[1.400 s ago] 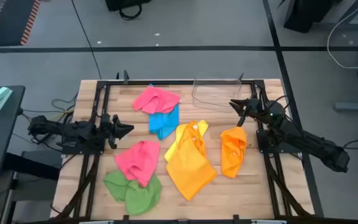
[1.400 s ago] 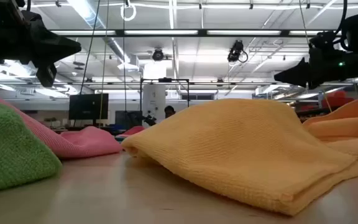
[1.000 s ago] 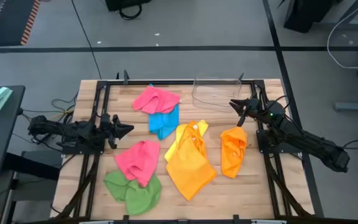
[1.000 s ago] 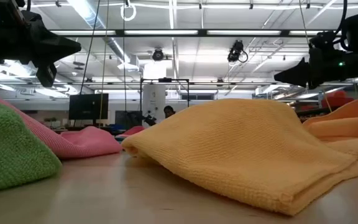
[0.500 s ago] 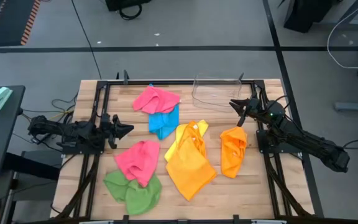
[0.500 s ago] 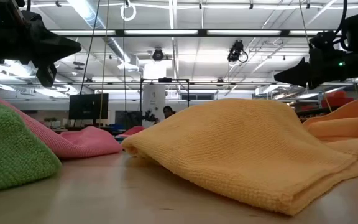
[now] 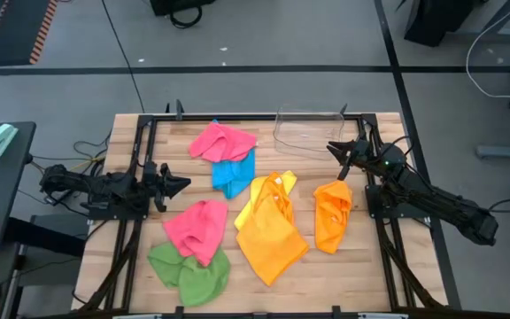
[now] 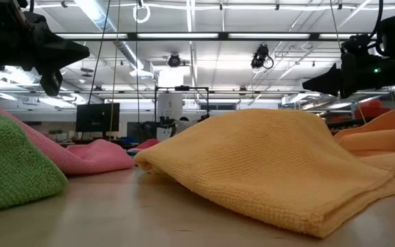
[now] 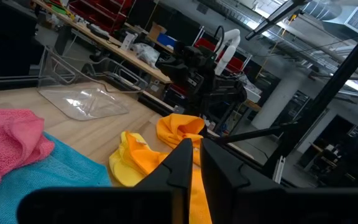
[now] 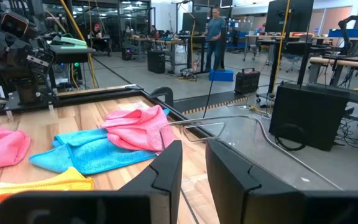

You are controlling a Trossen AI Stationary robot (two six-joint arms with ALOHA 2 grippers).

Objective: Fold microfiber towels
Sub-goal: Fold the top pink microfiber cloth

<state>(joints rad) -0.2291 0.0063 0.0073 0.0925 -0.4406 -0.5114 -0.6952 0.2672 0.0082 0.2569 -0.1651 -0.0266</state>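
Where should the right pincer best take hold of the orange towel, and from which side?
Probably at the orange towel's bunched far end, nearest the right pincer. Coming straight down from above suits it: the cloth lies crumpled lengthwise on the table, apart from the yellow towel, and the raised folds there give something to pinch.

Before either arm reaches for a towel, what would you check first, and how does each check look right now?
1. Left tool empty, above the table's left side: ok.
2. Right tool empty, near the clear bin: ok.
3. Both tools' fingers parted enough to pinch cloth: not ok, the left tool is nearly shut.
4. Orange towel lying alone: ok.
5. Yellow towels free of each other: not ok, they overlap.
6. Any towel folded: not ok, all crumpled.
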